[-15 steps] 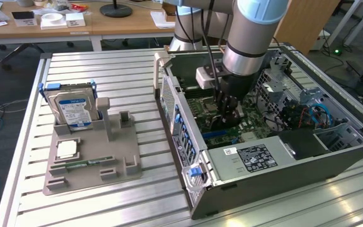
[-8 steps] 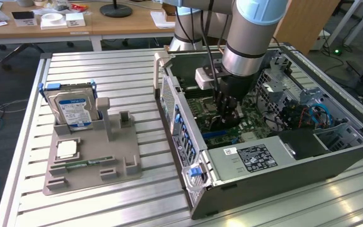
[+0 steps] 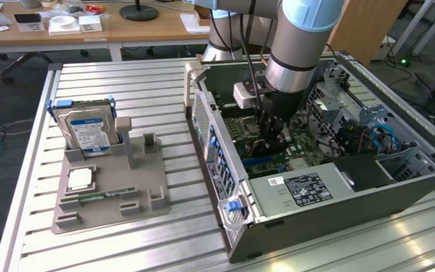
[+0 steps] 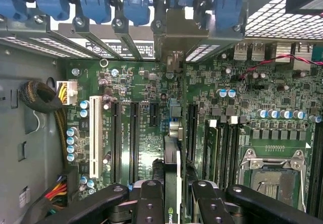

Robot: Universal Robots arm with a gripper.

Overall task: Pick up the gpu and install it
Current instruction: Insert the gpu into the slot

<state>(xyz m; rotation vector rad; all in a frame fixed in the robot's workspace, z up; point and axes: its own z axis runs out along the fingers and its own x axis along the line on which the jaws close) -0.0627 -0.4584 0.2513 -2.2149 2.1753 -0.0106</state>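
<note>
Slatted desk carries an open case. Inside it, the end effector is clamped on the gpu, held edge-on just above the motherboard slots. Slight misalignment with the slot could jam the card or bend its bracket.

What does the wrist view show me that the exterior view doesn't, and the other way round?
Wrist view: the gpu seen edge-on, clamped in the gripper. It stands over the expansion slots of the motherboard, with the white slot to one side, the CPU socket to the other and the blue slot latches beyond.
Exterior view: the table beside the computer case, where a grey holder carries the hard drive and the memory stick.
Both: the gripper down inside the open case, above the motherboard.
</note>
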